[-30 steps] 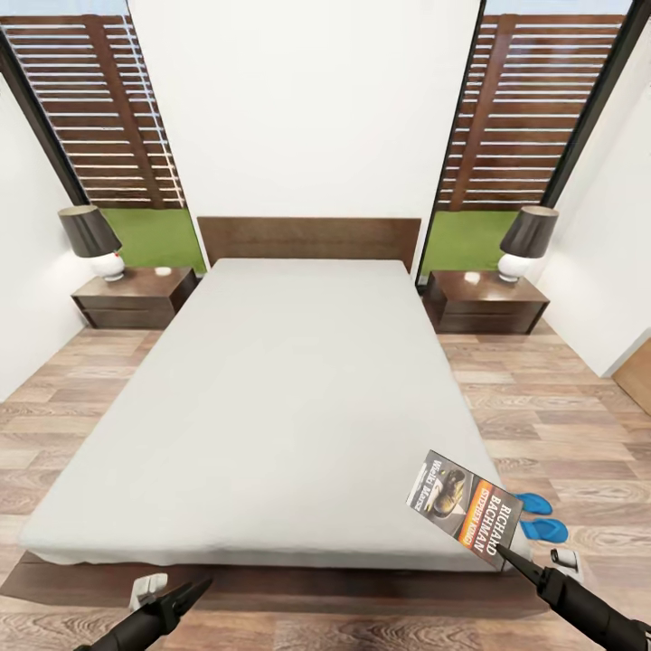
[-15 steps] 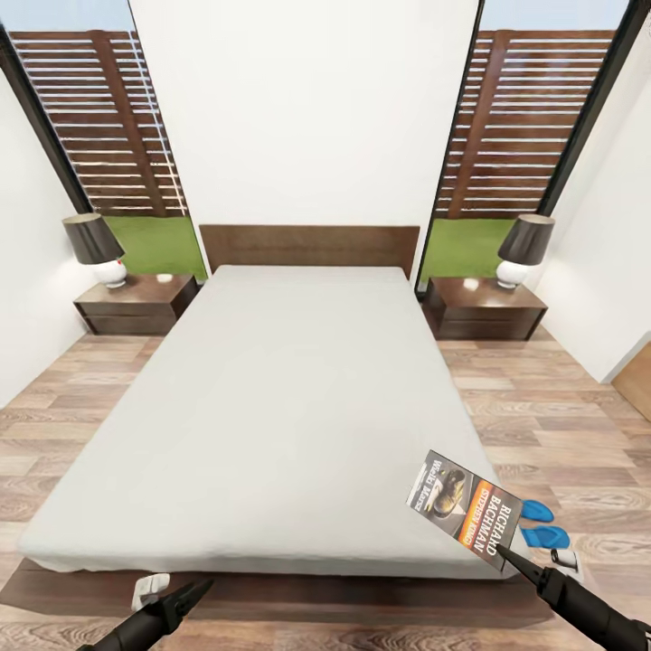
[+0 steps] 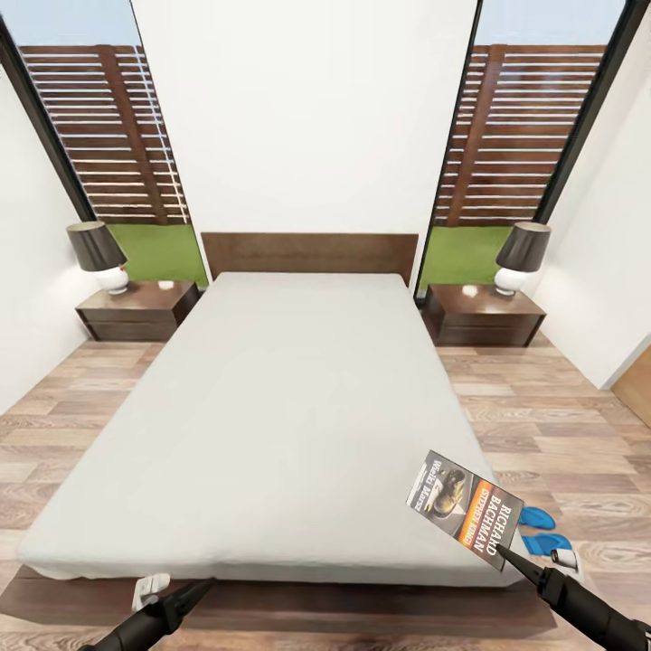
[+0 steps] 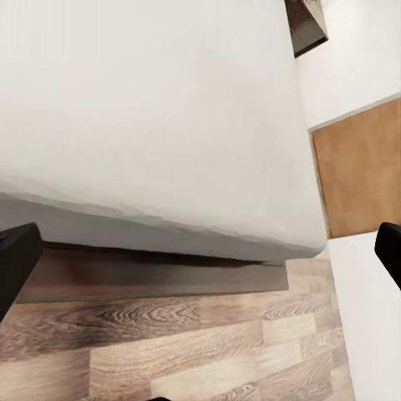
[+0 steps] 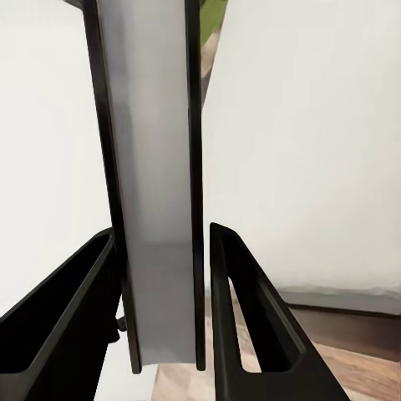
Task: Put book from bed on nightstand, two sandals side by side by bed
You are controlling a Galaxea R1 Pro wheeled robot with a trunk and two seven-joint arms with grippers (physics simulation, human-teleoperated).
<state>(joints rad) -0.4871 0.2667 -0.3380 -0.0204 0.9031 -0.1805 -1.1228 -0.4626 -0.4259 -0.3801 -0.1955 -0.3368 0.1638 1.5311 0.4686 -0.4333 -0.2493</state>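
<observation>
The book (image 3: 466, 508), dark cover with an orange band, is lifted above the near right corner of the bed (image 3: 271, 407), and my right gripper (image 3: 504, 555) is shut on its lower edge. In the right wrist view the book (image 5: 159, 209) stands edge-on between the black fingers (image 5: 242, 317). Two blue sandals (image 3: 539, 517) (image 3: 548, 544) lie on the floor to the right of the bed's foot, partly hidden by the book. My left gripper (image 3: 185, 599) hovers open over the bed's near left edge, its fingers (image 4: 17, 259) wide apart. One nightstand (image 3: 136, 315) flanks the headboard on the left, another nightstand (image 3: 484, 318) on the right.
Each nightstand carries a lamp (image 3: 98, 255) (image 3: 523, 255) with a dark shade. Tall windows behind show grass and a slatted fence. Wood-plank floor (image 3: 542, 434) runs along both sides of the bed. A brown door (image 3: 637, 380) is at the right wall.
The whole picture has shifted: the bed, nightstands and sandals sit lower and a little smaller, so the camera has moved. Both arms keep their pose and the book stays in the right gripper.
</observation>
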